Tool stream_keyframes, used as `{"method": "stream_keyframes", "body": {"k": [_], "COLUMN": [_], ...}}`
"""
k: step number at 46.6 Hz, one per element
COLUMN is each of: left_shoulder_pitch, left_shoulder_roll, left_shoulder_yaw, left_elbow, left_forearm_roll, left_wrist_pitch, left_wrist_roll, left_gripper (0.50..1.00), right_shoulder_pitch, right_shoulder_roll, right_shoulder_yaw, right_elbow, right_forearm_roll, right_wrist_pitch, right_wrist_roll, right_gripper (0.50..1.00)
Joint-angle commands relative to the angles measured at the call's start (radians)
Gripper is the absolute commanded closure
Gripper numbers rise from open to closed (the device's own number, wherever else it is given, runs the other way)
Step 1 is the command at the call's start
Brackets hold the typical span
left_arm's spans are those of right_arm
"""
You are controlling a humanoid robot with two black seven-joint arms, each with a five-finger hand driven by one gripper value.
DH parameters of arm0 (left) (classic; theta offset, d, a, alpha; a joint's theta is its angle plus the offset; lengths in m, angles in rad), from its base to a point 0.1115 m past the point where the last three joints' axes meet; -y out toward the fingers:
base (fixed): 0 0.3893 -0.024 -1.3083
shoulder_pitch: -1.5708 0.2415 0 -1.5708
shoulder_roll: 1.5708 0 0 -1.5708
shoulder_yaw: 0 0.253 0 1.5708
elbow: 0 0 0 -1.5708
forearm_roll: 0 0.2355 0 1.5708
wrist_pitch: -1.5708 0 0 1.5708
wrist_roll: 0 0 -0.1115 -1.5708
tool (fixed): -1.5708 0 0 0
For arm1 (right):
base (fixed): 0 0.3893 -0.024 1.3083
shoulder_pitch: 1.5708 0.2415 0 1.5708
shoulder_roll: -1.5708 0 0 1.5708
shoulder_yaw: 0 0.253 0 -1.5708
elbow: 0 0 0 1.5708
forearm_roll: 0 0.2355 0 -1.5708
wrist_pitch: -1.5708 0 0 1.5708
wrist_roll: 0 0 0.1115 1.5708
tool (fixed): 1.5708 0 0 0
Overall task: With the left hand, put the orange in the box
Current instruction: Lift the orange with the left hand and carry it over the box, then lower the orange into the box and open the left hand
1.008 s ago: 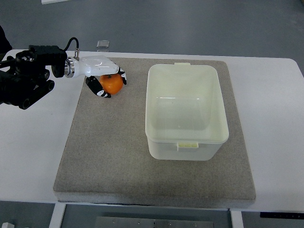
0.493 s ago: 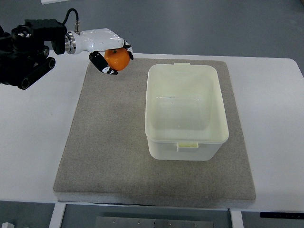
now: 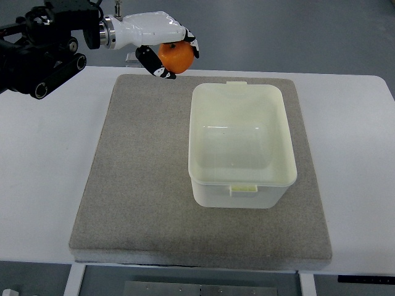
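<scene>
Your left hand [image 3: 162, 43] has its fingers [image 3: 148, 60] clamped around the orange [image 3: 176, 56], raised above the mat's [image 3: 142, 179] far edge, beside the box [image 3: 242, 145].

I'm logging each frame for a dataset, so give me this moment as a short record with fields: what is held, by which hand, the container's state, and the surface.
held object: round orange fruit
holder: left hand, white with black fingertips, fingers closed around the orange
hand position: raised, near the mat's far edge, left of the box
container: cream rectangular plastic box, lid off, nothing visible inside
surface: grey felt mat on white table
right hand: not in view
task state: orange not yet in the box
</scene>
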Motion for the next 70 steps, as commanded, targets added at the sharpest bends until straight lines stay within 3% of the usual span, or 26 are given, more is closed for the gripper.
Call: {"method": "stream_keyframes", "body": {"k": [1, 22, 36, 70], "left_shoulder_pitch": [-0.013, -0.030, -0.019, 0.007], "left_shoulder_roll": [0.003, 0.003, -0.003, -0.059], "left_shoulder_yaw": [0.000, -0.011, 0.004, 0.109], "left_elbow": [-0.038, -0.242, -0.322, -0.342], "left_forearm_roll": [-0.006, -0.021, -0.006, 0.052], "left_wrist_pitch": [0.012, 0.014, -0.002, -0.006], "left_wrist_roll": [0.000, 0.000, 0.000, 0.000], "left_gripper": [1.000, 1.000, 1.000, 1.000], "right_shoulder_pitch": [0.000, 0.000, 0.000, 0.000], "right_shoulder_roll": [0.000, 0.000, 0.000, 0.000], "right_shoulder_yaw": [0.000, 0.000, 0.000, 0.001], "right_elbow": [0.000, 0.000, 0.000, 0.001], "right_forearm_roll": [-0.001, -0.001, 0.000, 0.000], "right_wrist_pitch": [0.000, 0.000, 0.000, 0.000], "right_wrist_roll": [0.000, 0.000, 0.000, 0.000], "right_gripper": [0.568, 0.568, 0.568, 0.568]}}
